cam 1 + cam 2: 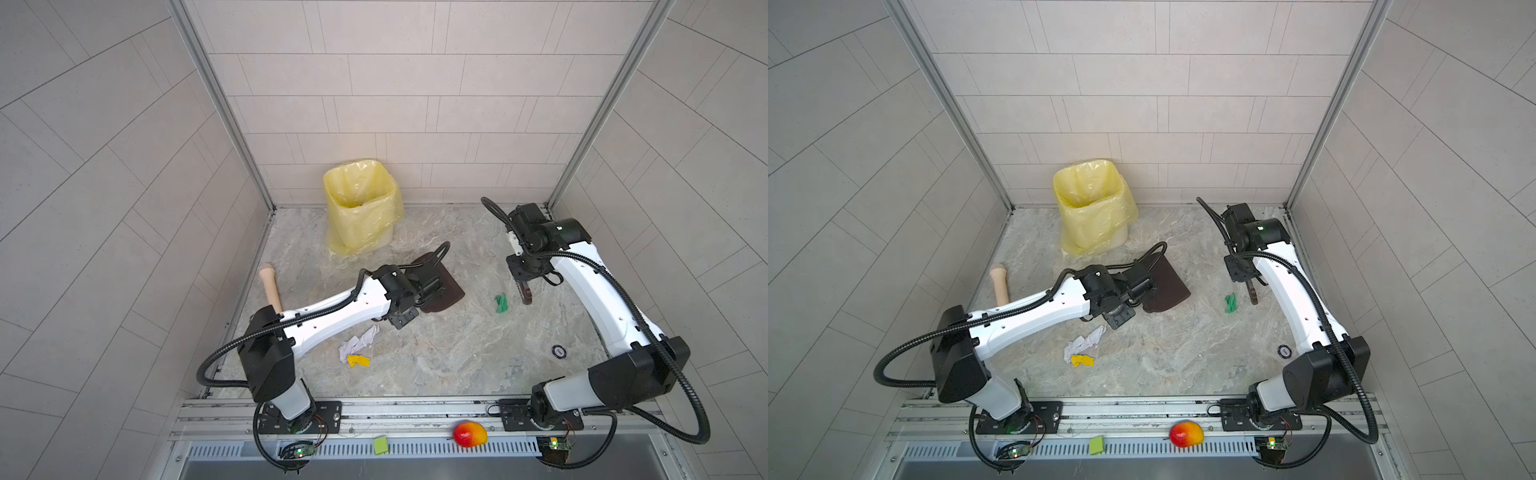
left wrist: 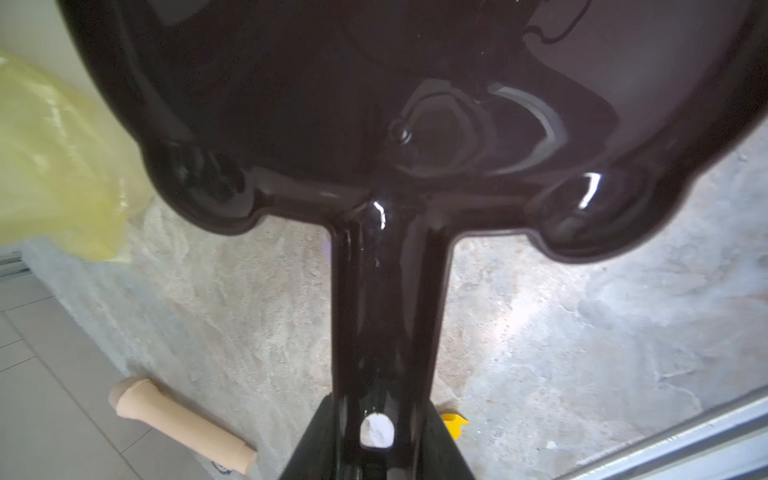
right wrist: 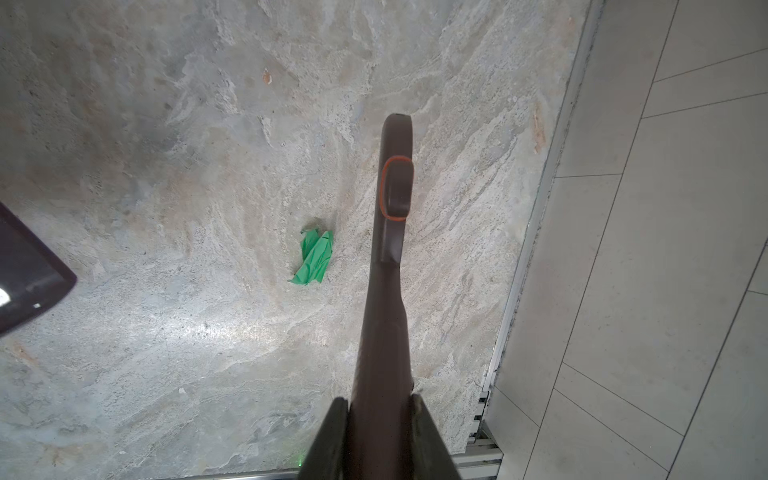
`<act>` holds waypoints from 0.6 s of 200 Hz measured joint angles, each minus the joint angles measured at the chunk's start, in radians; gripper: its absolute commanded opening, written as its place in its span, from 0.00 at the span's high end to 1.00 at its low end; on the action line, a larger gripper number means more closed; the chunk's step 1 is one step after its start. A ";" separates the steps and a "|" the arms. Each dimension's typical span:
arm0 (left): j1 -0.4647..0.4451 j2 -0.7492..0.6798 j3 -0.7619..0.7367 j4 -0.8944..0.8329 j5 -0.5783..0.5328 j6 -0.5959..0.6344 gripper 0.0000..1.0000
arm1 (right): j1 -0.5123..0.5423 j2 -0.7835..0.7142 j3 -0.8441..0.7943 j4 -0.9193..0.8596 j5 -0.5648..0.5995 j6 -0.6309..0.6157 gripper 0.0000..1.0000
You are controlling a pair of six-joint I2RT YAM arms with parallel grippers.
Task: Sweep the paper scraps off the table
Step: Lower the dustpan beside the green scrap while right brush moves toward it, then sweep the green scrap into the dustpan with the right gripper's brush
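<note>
Two tools held: left gripper point(image 2: 380, 436) clamps the dustpan point(image 1: 440, 286) handle; right gripper point(image 3: 380, 415) grips what appears to be a brush point(image 3: 390, 249). Paper scraps point(image 1: 358, 341) lie on the table point(image 1: 457, 353): white and yellow near the front-left corner, a green scrap point(image 1: 501, 303) just beside the brush.

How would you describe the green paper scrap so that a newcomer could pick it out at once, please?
On the marble-patterned table, look to the right half, where the right gripper holds a brown brush. Just left of that brush in both top views lies the green paper scrap, crumpled and alone; the other scraps, white and yellow, sit together near the left arm.
</note>
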 measured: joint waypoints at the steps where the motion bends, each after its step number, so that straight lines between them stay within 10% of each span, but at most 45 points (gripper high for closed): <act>1: -0.001 0.001 -0.001 0.001 0.005 -0.001 1.00 | 0.000 0.001 0.000 0.000 0.000 -0.001 1.00; 120: -0.073 0.131 -0.045 0.045 0.133 0.010 1.00 | -0.009 0.105 0.034 -0.027 -0.105 -0.023 1.00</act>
